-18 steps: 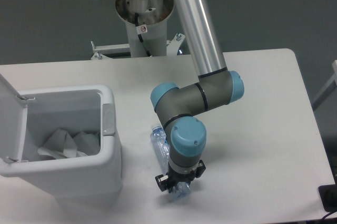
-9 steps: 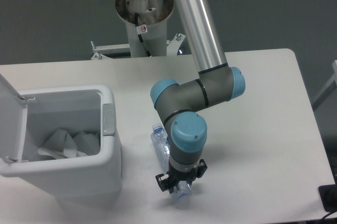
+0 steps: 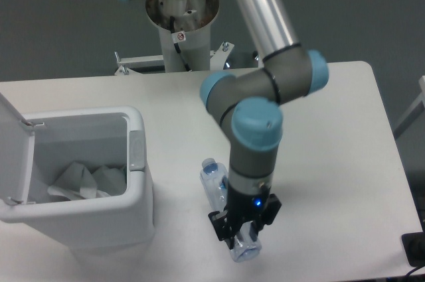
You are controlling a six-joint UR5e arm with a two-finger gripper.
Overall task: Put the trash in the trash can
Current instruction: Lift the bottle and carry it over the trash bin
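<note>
Your claw [image 3: 243, 233] is pinching the bottle [image 3: 224, 209] at its lower end, out at 3 o'clock from the open bin [image 3: 136, 162] holding the crumpled wrapper [image 3: 89, 181].

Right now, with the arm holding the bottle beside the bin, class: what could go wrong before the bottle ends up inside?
1. The gripper grips the crushed bottle near its lower end, so the long upper part may swing or slip out.
2. The bottle sits lower than the bin's rim, so a sideways move could knock it against the wall.
3. The lid stands open at the far side; a long drop could bounce off it.
</note>
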